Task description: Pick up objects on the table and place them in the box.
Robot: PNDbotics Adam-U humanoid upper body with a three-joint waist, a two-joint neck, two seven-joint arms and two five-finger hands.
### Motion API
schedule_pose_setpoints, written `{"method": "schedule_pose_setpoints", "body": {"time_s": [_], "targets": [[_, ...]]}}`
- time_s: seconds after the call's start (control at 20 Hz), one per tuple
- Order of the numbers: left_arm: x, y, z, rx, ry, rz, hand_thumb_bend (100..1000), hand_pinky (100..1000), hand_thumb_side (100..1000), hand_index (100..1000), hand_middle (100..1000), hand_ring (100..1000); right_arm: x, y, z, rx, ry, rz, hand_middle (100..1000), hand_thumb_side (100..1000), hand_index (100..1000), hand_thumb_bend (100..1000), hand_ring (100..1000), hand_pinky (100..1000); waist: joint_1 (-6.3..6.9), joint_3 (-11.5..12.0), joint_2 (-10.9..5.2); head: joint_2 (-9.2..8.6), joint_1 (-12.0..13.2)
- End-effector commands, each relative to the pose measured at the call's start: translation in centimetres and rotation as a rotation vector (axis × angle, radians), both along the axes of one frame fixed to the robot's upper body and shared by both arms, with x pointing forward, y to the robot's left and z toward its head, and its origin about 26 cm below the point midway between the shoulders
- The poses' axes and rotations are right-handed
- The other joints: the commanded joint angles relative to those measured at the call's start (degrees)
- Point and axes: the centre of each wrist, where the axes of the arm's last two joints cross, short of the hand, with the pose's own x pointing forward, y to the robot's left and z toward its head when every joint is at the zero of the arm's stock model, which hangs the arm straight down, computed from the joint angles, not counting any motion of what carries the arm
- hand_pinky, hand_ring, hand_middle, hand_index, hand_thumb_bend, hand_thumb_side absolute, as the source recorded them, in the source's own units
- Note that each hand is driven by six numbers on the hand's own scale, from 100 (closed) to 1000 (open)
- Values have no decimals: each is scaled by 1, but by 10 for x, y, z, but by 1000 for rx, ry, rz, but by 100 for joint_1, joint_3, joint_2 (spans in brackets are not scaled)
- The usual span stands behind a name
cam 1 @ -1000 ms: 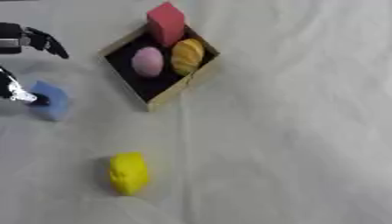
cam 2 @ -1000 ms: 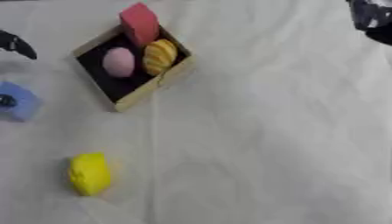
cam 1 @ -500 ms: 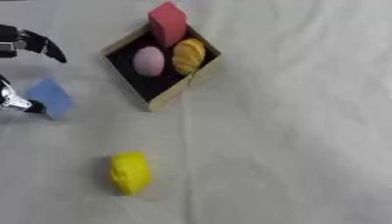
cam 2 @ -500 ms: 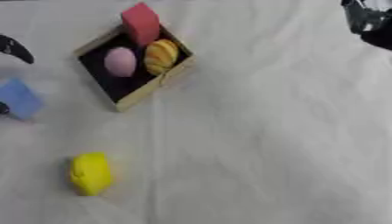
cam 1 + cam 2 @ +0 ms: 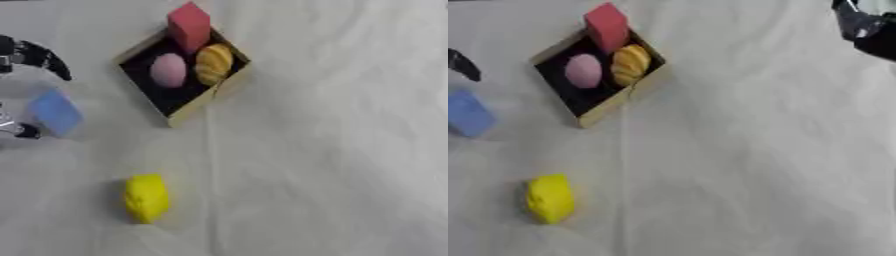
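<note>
The blue block [image 5: 55, 112] sits at the table's [image 5: 332, 150] left edge, not yet held by the left hand [image 5: 22, 90], whose dark fingers curl above and below it. So the pick step looks to be still under way. Next it must be grasped, then carried right to the box [image 5: 223, 85], which already holds a red cube [image 5: 188, 26], a pink egg shape [image 5: 168, 70] and an orange piece [image 5: 213, 62]. A yellow object [image 5: 146, 197] waits nearer. The right hand [image 5: 866, 30] shows top right; I cannot tell its fingers.
</note>
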Motion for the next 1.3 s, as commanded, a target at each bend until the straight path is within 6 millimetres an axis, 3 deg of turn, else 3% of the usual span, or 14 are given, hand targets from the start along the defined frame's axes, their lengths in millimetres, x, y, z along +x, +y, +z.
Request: {"method": "schedule_pose_setpoints", "body": {"time_s": [0.05, 0.35, 0.5, 0.6, 1.15, 1.3], "targets": [[-3, 11, 11, 181, 50, -86, 596, 889, 100, 862, 837, 880, -4, 1, 6, -7, -12, 2, 649, 140, 774, 100, 767, 887, -15, -12, -67, -56, 23], [1, 15, 7, 210, 46, -60, 581, 886, 100, 860, 836, 877, -3, 1, 2, 5, 3, 3, 646, 179, 773, 100, 766, 888, -25, -23, -58, -70, 39], [3, 15, 7, 210, 43, -55, 568, 886, 100, 863, 841, 877, -3, 1, 1, 11, 10, 0, 645, 299, 772, 100, 766, 889, -29, -27, -53, -77, 42], [4, 14, 7, 210, 38, -52, 558, 885, 100, 864, 841, 876, -3, 1, 0, 15, 13, -2, 644, 326, 772, 100, 765, 889, -33, -30, -50, -80, 43], [13, 12, -3, 211, 55, -44, 517, 870, 100, 856, 830, 870, -2, 1, -4, 34, 25, -6, 641, 393, 770, 100, 765, 891, -55, -47, -31, -83, 58], [15, 12, -6, 208, 55, -43, 453, 868, 100, 843, 807, 866, -2, 1, -6, 38, 31, -3, 639, 411, 771, 100, 764, 891, -59, -49, -30, -84, 64]]}}
